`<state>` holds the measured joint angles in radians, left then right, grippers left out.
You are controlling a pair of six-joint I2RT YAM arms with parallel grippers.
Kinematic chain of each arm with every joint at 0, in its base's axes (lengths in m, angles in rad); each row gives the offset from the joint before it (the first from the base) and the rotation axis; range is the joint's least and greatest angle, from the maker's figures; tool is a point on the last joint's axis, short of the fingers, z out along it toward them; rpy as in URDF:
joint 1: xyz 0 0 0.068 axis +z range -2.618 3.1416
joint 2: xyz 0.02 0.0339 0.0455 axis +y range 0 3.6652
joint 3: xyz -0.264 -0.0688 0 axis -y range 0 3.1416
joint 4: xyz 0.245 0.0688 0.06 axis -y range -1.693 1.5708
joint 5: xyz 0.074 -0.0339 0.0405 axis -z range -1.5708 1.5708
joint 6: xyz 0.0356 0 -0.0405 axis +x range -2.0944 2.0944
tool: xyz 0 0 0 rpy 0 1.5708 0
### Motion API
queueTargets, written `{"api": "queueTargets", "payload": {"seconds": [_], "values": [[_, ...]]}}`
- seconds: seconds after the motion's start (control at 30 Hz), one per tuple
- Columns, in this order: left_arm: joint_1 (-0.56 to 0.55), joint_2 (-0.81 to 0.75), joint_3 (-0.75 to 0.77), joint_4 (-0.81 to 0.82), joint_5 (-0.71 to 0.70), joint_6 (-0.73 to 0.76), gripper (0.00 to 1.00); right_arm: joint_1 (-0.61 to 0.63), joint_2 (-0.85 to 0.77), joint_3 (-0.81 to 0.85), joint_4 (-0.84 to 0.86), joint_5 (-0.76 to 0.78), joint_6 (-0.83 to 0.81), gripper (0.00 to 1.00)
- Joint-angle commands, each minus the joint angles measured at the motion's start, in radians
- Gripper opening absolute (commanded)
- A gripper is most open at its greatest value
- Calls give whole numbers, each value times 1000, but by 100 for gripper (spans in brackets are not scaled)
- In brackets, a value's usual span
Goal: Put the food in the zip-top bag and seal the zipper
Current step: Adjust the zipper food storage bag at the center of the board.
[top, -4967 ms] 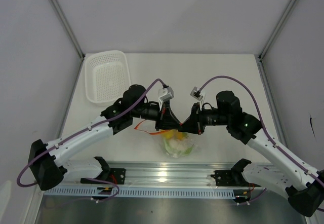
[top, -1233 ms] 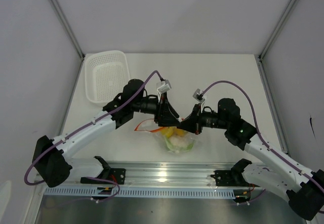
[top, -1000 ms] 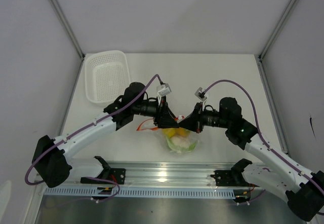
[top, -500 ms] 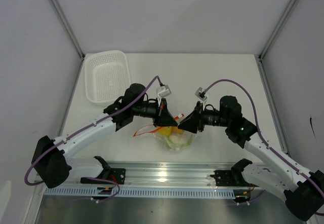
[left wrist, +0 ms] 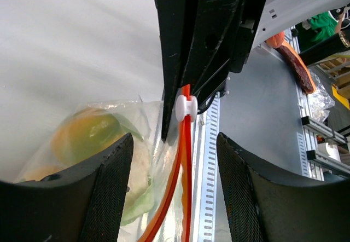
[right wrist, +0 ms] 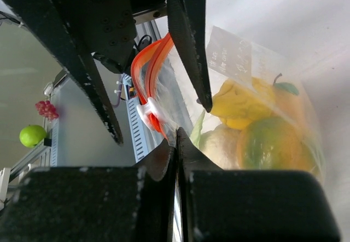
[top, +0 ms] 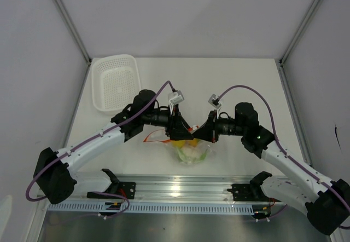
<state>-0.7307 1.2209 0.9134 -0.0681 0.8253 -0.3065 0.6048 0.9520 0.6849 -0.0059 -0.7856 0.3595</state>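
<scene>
Left of centre, overhead view: left gripper stood wide, zipper between pads, ungripped. Lower centre: bag, food inside, mouth looked open. Right: right gripper clamped zipper beside slider. Sealing step; next likely needed left pinch, then slider pull.

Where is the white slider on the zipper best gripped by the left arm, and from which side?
Pinch the white slider across its two sides, coming straight on along the zipper. The strip stands on edge midway between the open left fingers, so one finger can pass on each side, I judge.
</scene>
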Motion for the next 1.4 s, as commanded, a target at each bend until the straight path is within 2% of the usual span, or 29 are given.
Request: {"api": "queueTargets", "payload": {"seconds": [0.0,0.23,0.53,0.73,0.77,0.83,0.87,0.9,1.03,1.07,1.13,1.17,1.23,1.27,1.37], "values": [[-1,-34,39,62,18,-9,65,4,-27,5,50,29,2,0],[1,-12,51,135,-9,-65,55,6,-32,7,32,62,18,0],[1,-31,50,154,-77,-54,57,24,-22,13,55,83,55,0],[1,-29,39,174,-55,-62,40,33,-4,7,95,66,91,0],[1,-27,39,169,-51,-59,31,33,-4,4,102,69,98,0],[1,-27,44,156,-52,-54,20,35,-10,2,118,86,124,0],[1,-27,45,145,-52,-52,7,35,-15,-5,129,124,136,0],[1,-29,45,139,-57,-51,1,36,-22,-14,138,152,174,0],[1,-18,71,82,-75,-42,1,58,-76,-41,198,255,234,0],[1,-14,77,76,-89,-40,1,81,-84,-38,184,346,239,0],[1,-11,88,34,-103,-37,1,101,-94,-24,132,435,259,0],[1,-5,99,21,-126,-37,1,116,-101,-16,100,571,268,0],[1,6,126,-16,-141,-33,1,150,-105,-7,52,656,285,0],[1,14,133,-31,-152,-32,1,162,-113,-7,37,748,292,0],[1,46,162,-84,-179,-37,1,181,-114,-7,11,847,321,0]]}}
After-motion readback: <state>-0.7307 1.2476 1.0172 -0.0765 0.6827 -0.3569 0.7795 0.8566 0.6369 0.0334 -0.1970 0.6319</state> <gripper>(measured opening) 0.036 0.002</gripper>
